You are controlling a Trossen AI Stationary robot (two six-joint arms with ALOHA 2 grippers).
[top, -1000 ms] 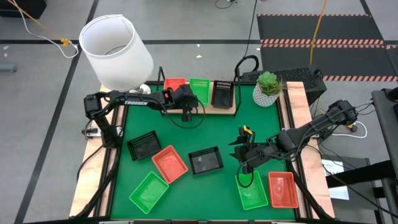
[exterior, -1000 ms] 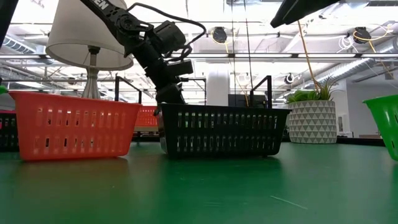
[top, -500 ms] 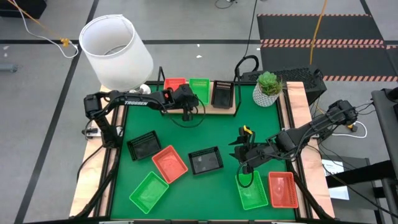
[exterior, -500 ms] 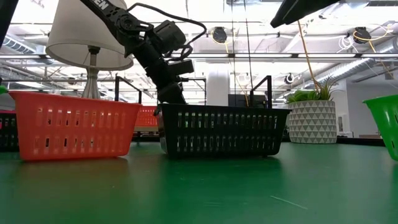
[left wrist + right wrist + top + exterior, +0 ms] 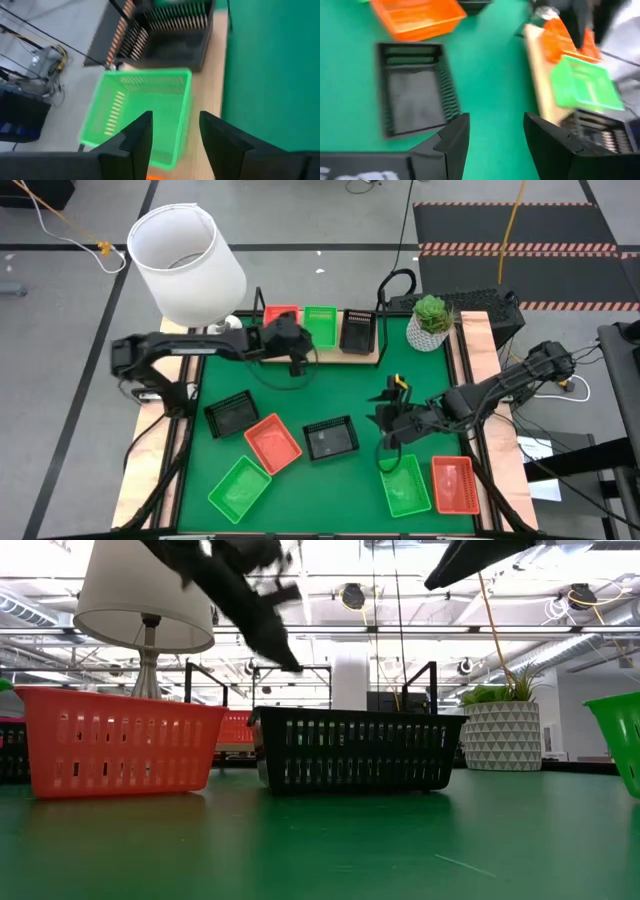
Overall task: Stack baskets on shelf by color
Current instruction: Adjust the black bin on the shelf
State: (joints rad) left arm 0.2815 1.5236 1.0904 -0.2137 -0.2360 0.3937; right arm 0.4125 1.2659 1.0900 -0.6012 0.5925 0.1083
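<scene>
The shelf runs left to right across the upper centre of the high view, at the back edge of the table. Three baskets sit on it side by side, each with its long axis running front to back across the board: an orange-red basket at the left, a green basket in the middle and a black basket at the right. That looks like one base per colour, so each later basket can drop onto its match.

The left claw hovers just in front of the shelf, beside the green basket, with its fingers apart and nothing between them; its wrist view looks down into that basket's open top, which suggests the basket has been let go there.

The right claw sits in the lower right of the high view, fingers partly open and empty, just above the loose green basket, probably the next pick. This basket's long axis runs roughly front to back, and an orange-red basket lies parallel just to its right.

Four more lie loose in the lower left and centre: a black one, an orange-red one, a green one, all angled, and a black one lying nearly left to right.
</scene>
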